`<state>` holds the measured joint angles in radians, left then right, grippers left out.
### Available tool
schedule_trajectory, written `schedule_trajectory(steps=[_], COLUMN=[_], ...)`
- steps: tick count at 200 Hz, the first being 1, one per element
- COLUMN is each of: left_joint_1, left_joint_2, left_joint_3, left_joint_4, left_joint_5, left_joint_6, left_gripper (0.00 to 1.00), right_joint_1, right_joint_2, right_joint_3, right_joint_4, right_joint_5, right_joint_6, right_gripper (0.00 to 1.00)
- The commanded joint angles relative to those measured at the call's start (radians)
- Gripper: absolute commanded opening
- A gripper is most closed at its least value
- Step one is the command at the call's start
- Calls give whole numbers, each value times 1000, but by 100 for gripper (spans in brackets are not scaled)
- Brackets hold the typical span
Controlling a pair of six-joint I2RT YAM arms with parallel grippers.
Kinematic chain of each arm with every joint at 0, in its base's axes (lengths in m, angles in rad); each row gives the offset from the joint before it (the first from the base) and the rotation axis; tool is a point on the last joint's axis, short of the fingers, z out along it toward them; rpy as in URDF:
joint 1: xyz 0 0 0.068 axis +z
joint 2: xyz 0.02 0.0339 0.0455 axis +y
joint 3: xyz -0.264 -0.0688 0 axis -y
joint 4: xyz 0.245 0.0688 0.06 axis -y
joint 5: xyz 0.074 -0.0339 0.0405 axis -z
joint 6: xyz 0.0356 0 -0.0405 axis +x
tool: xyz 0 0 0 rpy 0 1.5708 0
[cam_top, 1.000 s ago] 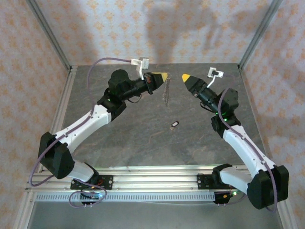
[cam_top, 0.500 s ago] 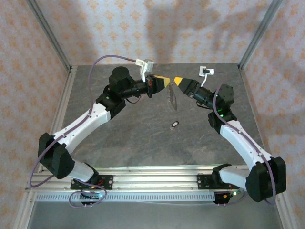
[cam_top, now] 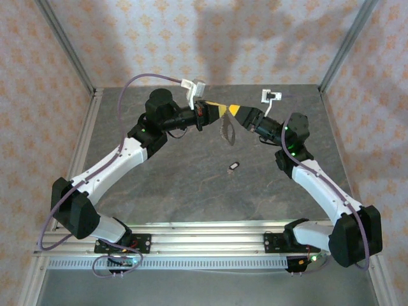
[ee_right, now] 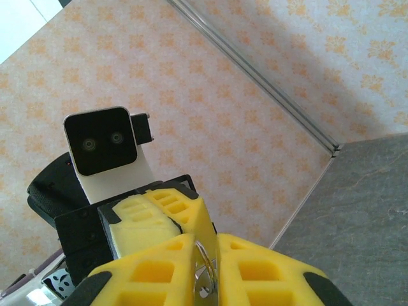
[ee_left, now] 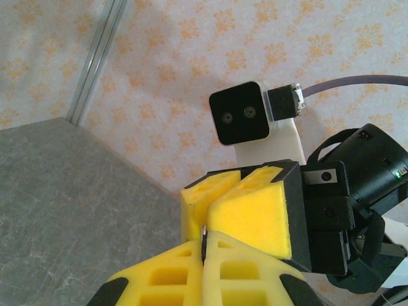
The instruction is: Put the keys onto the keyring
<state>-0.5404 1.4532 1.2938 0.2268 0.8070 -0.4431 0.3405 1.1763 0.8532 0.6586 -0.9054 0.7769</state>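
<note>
In the top view my left gripper [cam_top: 220, 109] and right gripper [cam_top: 234, 110] meet tip to tip above the far middle of the table. The keyring [cam_top: 227, 131], a thin pale loop, hangs below them. In the left wrist view the left gripper [ee_left: 205, 237] is shut, with a sliver of the keyring [ee_left: 204, 233] pinched between its pads. In the right wrist view the right gripper [ee_right: 205, 245] stands narrowly closed around the keyring [ee_right: 208, 266], the metal loop spanning the slit. One small dark key [cam_top: 234, 167] with a silvery end lies on the table, below and apart from both grippers.
The grey stone-patterned table [cam_top: 178, 185] is walled by patterned panels with metal corner posts [cam_top: 64, 44]. Both arms arch inward from the near rail [cam_top: 204, 245]. Each wrist camera faces the other arm's camera block [ee_left: 239, 115] at close range.
The right gripper has swung left until it meets the left gripper's tips, and its jaws have narrowed around the keyring. The left gripper shifted slightly toward the near rail. The key has stayed put.
</note>
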Motion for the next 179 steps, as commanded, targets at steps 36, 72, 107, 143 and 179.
schedule_trajectory(steps=[36,72,107,143,179], left_joint_1=[3,3,4,-21,-79], left_joint_2=[-7,-4,-51,-132,-148], left_joint_3=[44,43,-31,-191,-238], left_joint_4=[38,47,136,341,398], left_joint_5=[32,23,-160,-420,-519], left_joint_6=[13,-5,-134,-320,-360], left_gripper=[0,0,37,57,58], right_joint_1=[11,11,13,36,81], right_joint_2=[2,2,-6,2,29], right_joint_3=[29,22,-27,-90,-111], right_joint_4=[53,54,144,319,417], right_joint_5=[-36,-21,102,234,309], right_joint_6=[-10,-11,38,115,128], right_gripper=[14,0,0,0,0])
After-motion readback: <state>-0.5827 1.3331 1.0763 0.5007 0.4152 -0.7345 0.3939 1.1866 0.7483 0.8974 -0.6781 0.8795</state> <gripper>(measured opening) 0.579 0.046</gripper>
